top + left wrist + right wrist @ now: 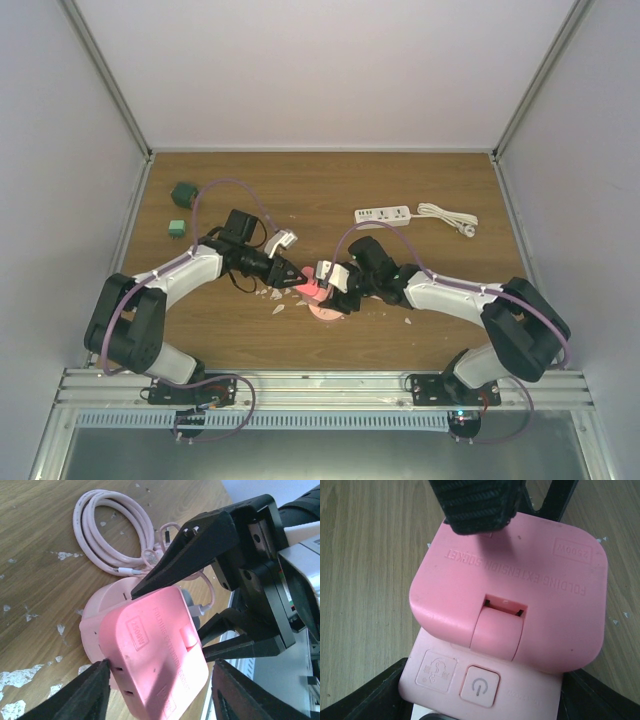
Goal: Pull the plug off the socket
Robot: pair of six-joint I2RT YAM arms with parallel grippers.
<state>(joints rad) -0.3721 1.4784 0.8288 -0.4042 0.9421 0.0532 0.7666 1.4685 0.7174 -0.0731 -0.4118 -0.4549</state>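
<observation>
Socket (pixel 520 580) button (pixel 479 686); right wrist only.

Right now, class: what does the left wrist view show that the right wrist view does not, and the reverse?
Only the left wrist view shows the coiled cable lying on the wood beyond the socket. Only the right wrist view shows the power button. Both show the pink socket with its raised lettering, black fingers flanking it, and the wood table.
</observation>
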